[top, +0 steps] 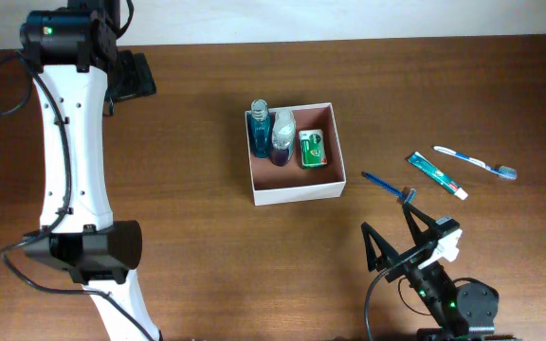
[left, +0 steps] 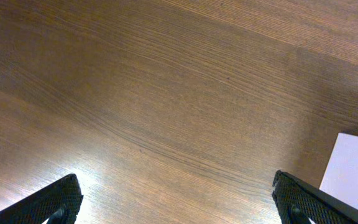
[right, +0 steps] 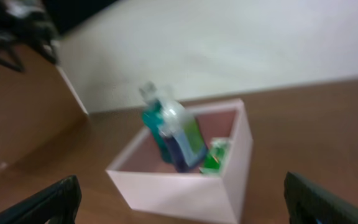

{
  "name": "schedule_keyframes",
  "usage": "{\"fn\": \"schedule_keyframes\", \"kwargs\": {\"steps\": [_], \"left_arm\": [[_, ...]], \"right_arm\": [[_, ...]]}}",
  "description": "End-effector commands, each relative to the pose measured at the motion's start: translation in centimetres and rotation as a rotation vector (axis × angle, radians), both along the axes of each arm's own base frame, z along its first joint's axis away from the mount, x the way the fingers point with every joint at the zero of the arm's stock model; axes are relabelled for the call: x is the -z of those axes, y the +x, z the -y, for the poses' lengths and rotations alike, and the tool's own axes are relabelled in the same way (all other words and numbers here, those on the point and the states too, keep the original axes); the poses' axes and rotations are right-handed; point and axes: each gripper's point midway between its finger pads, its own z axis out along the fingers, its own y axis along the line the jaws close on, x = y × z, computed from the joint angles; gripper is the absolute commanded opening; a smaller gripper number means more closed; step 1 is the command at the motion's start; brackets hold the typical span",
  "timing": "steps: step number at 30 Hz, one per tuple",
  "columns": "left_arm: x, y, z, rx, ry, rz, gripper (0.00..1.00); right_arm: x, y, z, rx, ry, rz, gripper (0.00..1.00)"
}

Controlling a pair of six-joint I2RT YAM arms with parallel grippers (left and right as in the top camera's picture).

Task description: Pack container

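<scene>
The container (top: 297, 194) is a square white-walled box with a reddish-brown inside, at the table's middle. In it stand a blue bottle (top: 260, 130), a purple bottle (top: 282, 139) and a green packet (top: 312, 149). To its right on the table lie a blue razor (top: 387, 186), a toothpaste tube (top: 436, 174) and a toothbrush (top: 474, 163). My right gripper (top: 387, 216) is open and empty, in front of the razor; its wrist view (right: 180, 183) faces the container (right: 244, 149). My left gripper (left: 176, 180) is open and empty over bare wood, with a container corner (left: 353, 168) at the right.
The left arm's white links (top: 74, 161) run along the table's left side, with its black head (top: 131, 76) at the back left. The right arm's base (top: 463, 303) sits at the front right edge. A pale wall borders the table's far edge.
</scene>
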Motion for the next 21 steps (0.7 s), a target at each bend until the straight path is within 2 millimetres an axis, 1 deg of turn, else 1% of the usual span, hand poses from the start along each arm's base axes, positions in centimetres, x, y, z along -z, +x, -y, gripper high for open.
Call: {"fn": "schedule_keyframes", "kwargs": {"steps": [1,2,4,6,7,10,12,15,19,21], "left_arm": [[-0.2,-0.1,0.1,-0.007,-0.015,0.009,0.99],[-0.2,-0.1,0.1,-0.007,-0.015,0.009,0.99],[-0.2,-0.1,0.1,-0.007,-0.015,0.009,0.99],[-0.2,-0.1,0.1,-0.007,-0.015,0.009,0.99],[-0.2,-0.1,0.1,-0.007,-0.015,0.009,0.99],[-0.2,-0.1,0.1,-0.007,-0.015,0.009,0.99],[-0.2,-0.1,0.1,-0.007,-0.015,0.009,0.99],[-0.2,-0.1,0.1,-0.007,-0.015,0.009,0.99],[-0.2,-0.1,0.1,-0.007,-0.015,0.009,0.99],[-0.2,-0.1,0.1,-0.007,-0.015,0.009,0.99]], "right_arm": [[-6.0,-2.0,-1.2,-0.076,-0.024,0.175,0.99],[-8.2,-2.6,-1.2,-0.069,-0.055,0.244,0.99],[-11.5,-3.5,-0.8,-0.033,-0.092,0.317,0.99],[-14.2,-3.9,-0.2,0.012,-0.103,0.329,0.98],[-15.9,-4.1,-0.1,0.024,-0.139,0.308,0.99],[-17.6,-3.3,0.0,0.021,-0.207,0.188,0.99],[-17.9,-2.2,0.2,0.019,-0.249,0.061,0.98],[-17.6,-0.5,0.3,-0.027,-0.362,-0.144,0.99],[-16.3,1.2,0.4,-0.133,-0.487,-0.388,0.99],[-15.2,2.4,0.5,-0.204,-0.531,-0.524,0.98]]}}
